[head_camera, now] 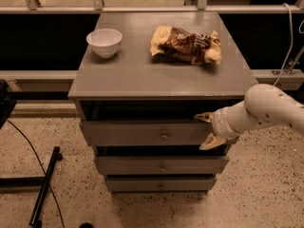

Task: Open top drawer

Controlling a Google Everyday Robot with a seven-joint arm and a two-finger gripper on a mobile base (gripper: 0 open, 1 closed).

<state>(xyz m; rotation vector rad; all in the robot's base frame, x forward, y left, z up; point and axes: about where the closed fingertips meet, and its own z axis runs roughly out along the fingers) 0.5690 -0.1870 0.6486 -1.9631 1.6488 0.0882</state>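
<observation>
One grey cabinet [142, 77] has three drawers: the top drawer [133, 133], one middle drawer [133, 165] and one bottom drawer [133, 183]. There are three round knobs [164, 136], one per drawer. On top sit one white bowl [104, 42] and one crumpled snack bag [186, 44]. One gripper [207, 129], its two fingers spread, is at the top drawer's right end.

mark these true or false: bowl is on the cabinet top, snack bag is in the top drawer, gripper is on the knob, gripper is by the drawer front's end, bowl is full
The white bowl stands on the cabinet top: true.
The snack bag lies in the top drawer: false, it lies on the cabinet top.
The gripper is on the knob: false, the knob is untouched, apart from it.
The gripper is at the end of the top drawer's front: true.
The bowl is full: false, it looks empty.
</observation>
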